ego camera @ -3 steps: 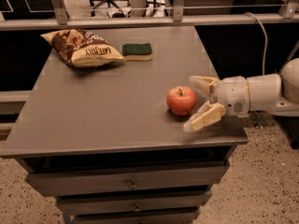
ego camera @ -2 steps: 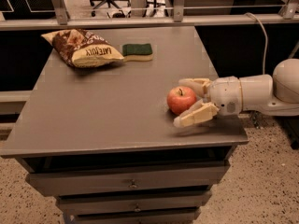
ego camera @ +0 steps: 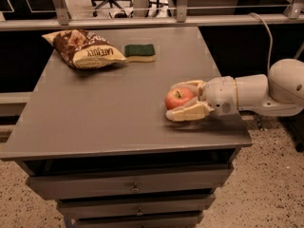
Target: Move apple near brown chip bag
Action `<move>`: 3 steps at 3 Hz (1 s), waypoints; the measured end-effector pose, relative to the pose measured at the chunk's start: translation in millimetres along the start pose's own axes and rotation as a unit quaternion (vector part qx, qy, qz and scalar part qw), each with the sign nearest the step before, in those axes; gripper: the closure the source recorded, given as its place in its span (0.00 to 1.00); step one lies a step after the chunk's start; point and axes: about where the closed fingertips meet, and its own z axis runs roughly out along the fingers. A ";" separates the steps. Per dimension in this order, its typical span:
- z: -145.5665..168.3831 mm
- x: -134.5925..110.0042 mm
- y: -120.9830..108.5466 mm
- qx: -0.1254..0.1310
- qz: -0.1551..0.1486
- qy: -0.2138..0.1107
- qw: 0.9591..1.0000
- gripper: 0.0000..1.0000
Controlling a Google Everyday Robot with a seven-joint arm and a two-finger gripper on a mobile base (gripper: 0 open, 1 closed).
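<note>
Apple [ego camera: 179, 99]: red-orange, stem end up, sitting on the right half of the table towards the front edge. It sits a shade further left than a second ago, and it's down on the surface, not lifted.
Gripper [ego camera: 172, 101]: right around the apple now! A second ago its tips were only level with the fruit's right side and spread wide; since then it has slid in leftward and wrapped it.
Fingers [ego camera: 189, 113]: one cream finger curves behind the apple, the other lies along its front. The gap has narrowed clearly from the earlier frames, and both press on the skin, so the apple is clasped between them.
Arm [ego camera: 251, 93]: white and bulky, coming in low from the right across the table's right edge, reaching further over the top than before.
Brown chip bag [ego camera: 84, 48]: back-left corner of the table, crinkled, with its cream lettered end turned toward the sponge. No change here, and it lies well apart from the apple.
Sponge [ego camera: 139, 52]: green on top with a yellow underside, flat, just right of the bag. It's in the same spot as before.
Table [ego camera: 104, 113]: grey top with drawers [ego camera: 135, 187] stacked below the front edge.
</note>
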 end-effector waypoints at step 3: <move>43.8 -53.6 -75.6 0.123 0.001 -0.013 0.992 1.00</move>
